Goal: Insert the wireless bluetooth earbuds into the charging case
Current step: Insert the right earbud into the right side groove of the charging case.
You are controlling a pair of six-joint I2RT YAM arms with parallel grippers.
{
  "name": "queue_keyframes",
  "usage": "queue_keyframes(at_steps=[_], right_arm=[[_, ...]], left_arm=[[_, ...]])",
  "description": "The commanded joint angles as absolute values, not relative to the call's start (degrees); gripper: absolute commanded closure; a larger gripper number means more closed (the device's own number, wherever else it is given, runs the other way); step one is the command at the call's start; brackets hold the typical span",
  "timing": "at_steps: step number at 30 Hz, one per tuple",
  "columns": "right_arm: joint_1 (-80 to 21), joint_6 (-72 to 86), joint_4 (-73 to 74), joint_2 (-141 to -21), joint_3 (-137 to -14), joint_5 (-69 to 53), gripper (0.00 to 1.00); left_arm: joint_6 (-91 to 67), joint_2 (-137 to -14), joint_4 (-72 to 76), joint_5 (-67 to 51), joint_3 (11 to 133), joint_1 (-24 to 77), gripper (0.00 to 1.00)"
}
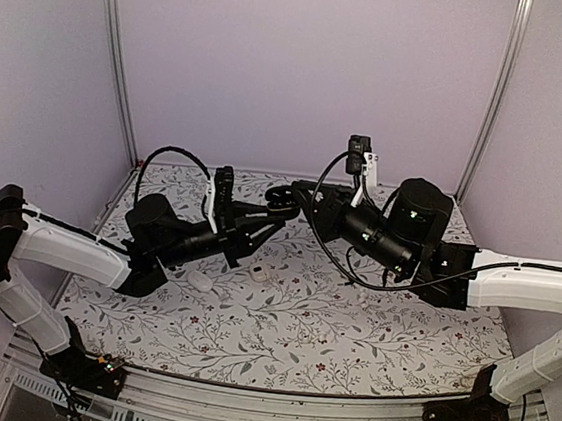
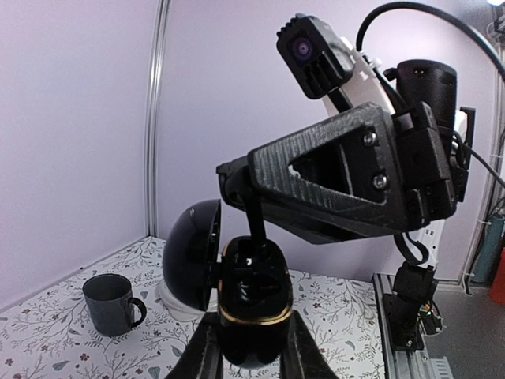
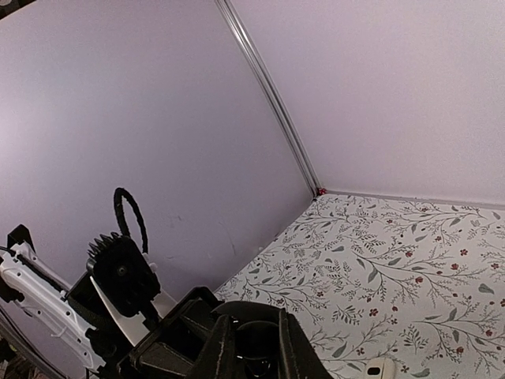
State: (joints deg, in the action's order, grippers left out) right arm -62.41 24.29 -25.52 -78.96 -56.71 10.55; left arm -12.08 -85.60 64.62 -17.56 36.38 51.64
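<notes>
The charging case [image 2: 251,304] is black with a gold rim. Its lid [image 2: 189,253] hangs open to the left. My left gripper [image 2: 251,347] is shut on the case body and holds it upright above the table. In the top view the case [image 1: 282,204] sits between the two arms. My right gripper [image 2: 254,225] reaches in level from the right, its narrow tip inside the case's upper socket. It looks shut on a small black earbud, which is mostly hidden by the fingers. In the right wrist view its fingers [image 3: 225,351] frame the dark opening of the case [image 3: 256,347].
A dark mug [image 2: 113,304] stands on the floral tablecloth at the left. Two small white objects [image 1: 200,280] [image 1: 260,274] lie on the table below the left arm, and one white object [image 3: 377,369] shows by the right fingers. Walls close the back and sides.
</notes>
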Motion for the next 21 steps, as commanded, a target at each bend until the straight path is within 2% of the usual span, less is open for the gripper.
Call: queue_keyframes(at_steps=[1, 21], right_arm=[[-63.1, 23.1, -25.9, -79.3, -57.2, 12.0, 0.82], [-63.4, 22.4, -25.3, -80.0, -56.3, 12.6, 0.82]], left_arm=[[-12.6, -83.5, 65.3, -18.0, 37.9, 52.5, 1.00], [-14.5, -83.3, 65.3, -17.7, 38.6, 52.2, 1.00]])
